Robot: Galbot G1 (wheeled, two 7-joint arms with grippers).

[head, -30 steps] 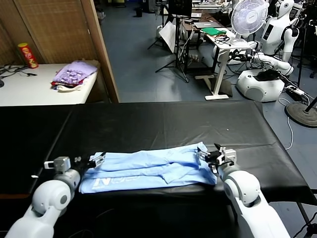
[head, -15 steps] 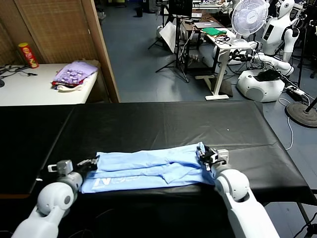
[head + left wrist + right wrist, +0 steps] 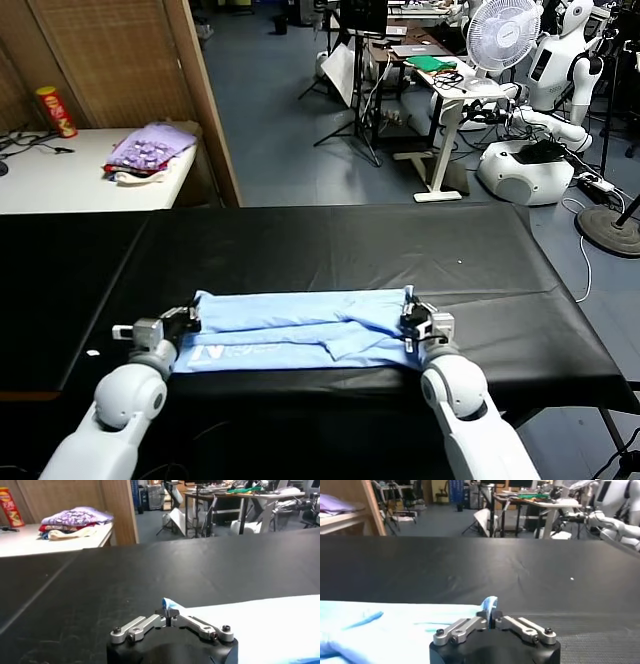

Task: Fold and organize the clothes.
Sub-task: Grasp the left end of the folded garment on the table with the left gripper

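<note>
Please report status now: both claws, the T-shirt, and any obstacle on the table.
Left claw shut on T-shirt corner; right claw shut on opposite end. T-shirt folded into long strip near front edge of black table. Nothing in the way.

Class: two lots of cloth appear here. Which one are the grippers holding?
The pale blue T-shirt on the black table, not the purple pile behind: left gripper and right gripper pinch its ends.

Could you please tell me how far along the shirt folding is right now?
Done: the blue T-shirt lies folded into a long band across the black table. In hand: the left claw pinches one end corner and the right claw pinches the opposite end. Left: folding the band shorter and tidying it, apparently.
</note>
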